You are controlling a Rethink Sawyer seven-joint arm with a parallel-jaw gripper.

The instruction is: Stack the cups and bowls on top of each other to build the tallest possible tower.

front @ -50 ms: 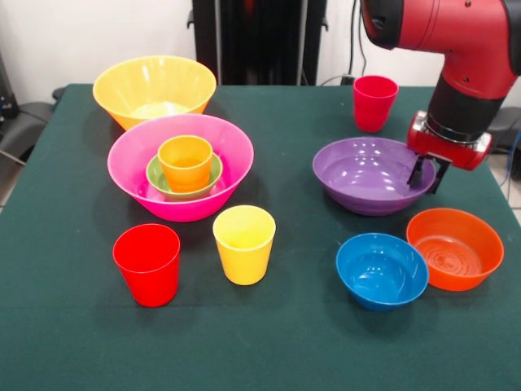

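Note:
The big hot-pink bowl (pixel 130 167) stands left of centre as the tower's base. In it sits the small green bowl (pixel 156 174), and an orange cup (pixel 186 161) stands upright in that. The big orange-yellow bowl (pixel 155 88) is behind it. A red cup (pixel 147 265) and a yellow cup (pixel 244 244) stand in front. On the right are the wide purple bowl (pixel 362 175), a crimson-pink cup (pixel 374 103), a blue bowl (pixel 382 270) and an orange bowl (pixel 454 248). My gripper (pixel 429 174) hangs open at the purple bowl's right rim, its fingers (pixel 440 175) either side of the rim.
The green table (pixel 285 342) ends close to the right of the orange bowl. A black stand (pixel 259 41) rises behind the table's far edge, and a dark chair (pixel 20 122) shows at the left.

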